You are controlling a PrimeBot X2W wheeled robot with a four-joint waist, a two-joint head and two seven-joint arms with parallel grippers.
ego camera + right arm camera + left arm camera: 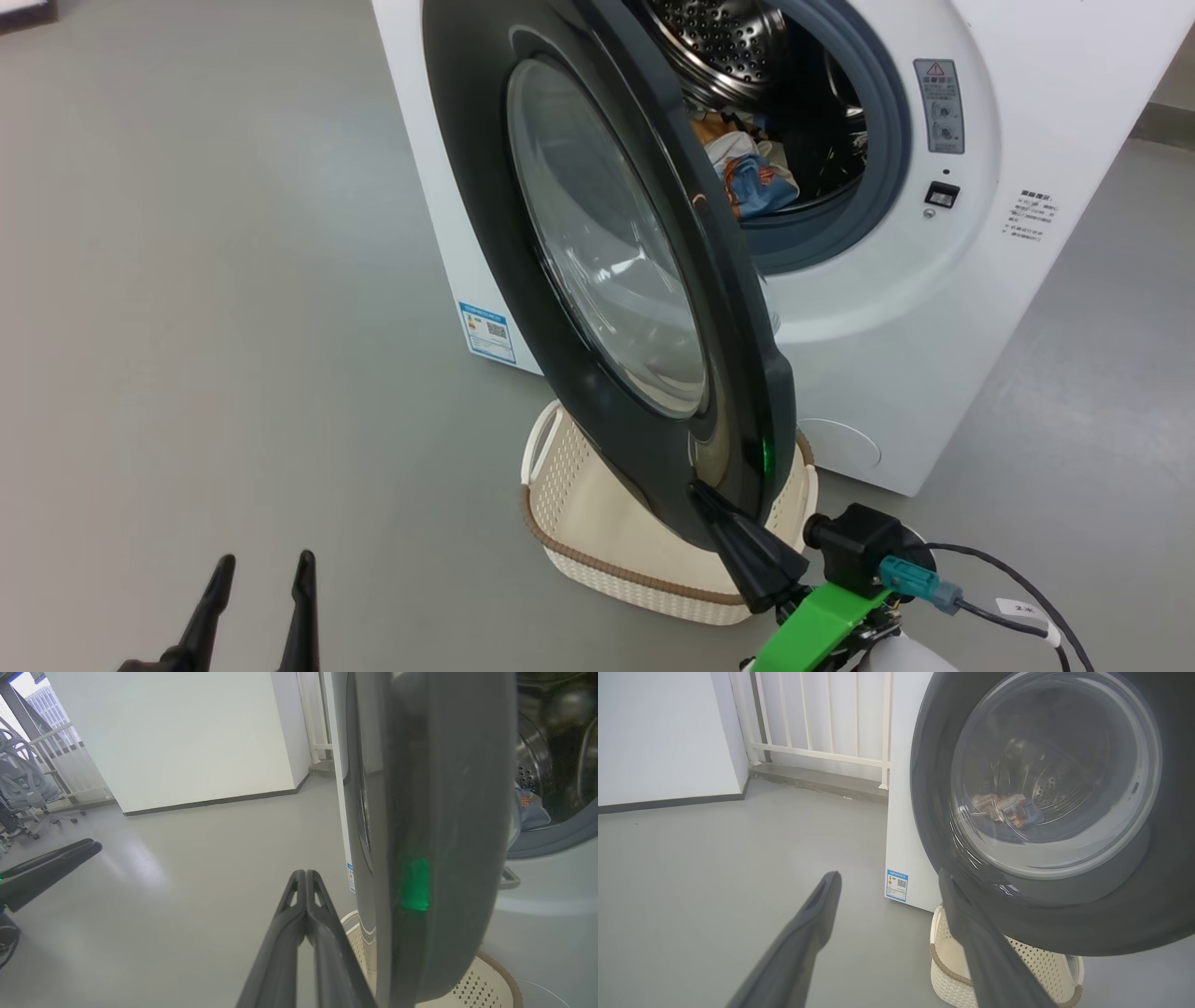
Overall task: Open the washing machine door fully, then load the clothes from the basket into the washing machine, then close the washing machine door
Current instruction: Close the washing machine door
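Floor (233, 327); R fingers (747, 551) together at door (467, 187)

Supporting surface: floor (233, 327), smooth grey finish with soft light patches.
Item 1: washing machine (934, 355), white and boxy, stands directly on the floor at the far centre-right.
Item 1 detail: blue label at the lower left corner of the front panel, close to floor level.
Item 2: basket (616, 581), cream with perforated walls and a brown rim, stands upright on the floor just near of the machine's front.
Item 2 contact with machine: cannot be determined.
Item 3: office chair (28, 788), grey, on castors, far left beside a railing.
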